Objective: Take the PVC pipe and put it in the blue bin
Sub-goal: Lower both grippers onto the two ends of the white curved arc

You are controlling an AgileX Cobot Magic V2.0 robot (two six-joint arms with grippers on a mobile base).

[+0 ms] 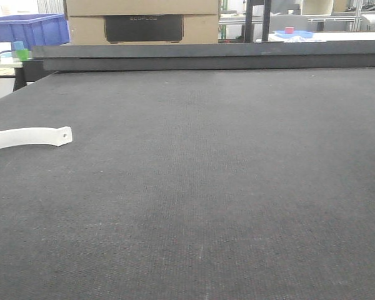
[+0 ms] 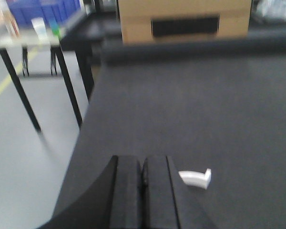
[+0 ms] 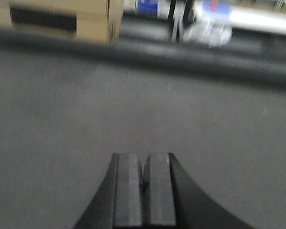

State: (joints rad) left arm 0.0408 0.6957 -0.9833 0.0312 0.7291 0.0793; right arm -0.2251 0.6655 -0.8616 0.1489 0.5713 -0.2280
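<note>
A white curved PVC piece (image 1: 31,137) lies on the dark mat at the left edge of the front view. Its end also shows in the left wrist view (image 2: 197,178), just right of my left gripper (image 2: 142,164), which is shut and empty, hovering near the table's left edge. My right gripper (image 3: 144,162) is shut and empty over bare mat. A blue bin (image 1: 26,31) stands beyond the table at the far left; it shows blurred in the left wrist view (image 2: 43,8). Neither gripper shows in the front view.
A cardboard box with a black panel (image 1: 142,21) stands behind the table's raised back edge (image 1: 206,56). A small side table with cups (image 1: 12,53) is at the far left. The table's left edge (image 2: 81,143) drops to the floor.
</note>
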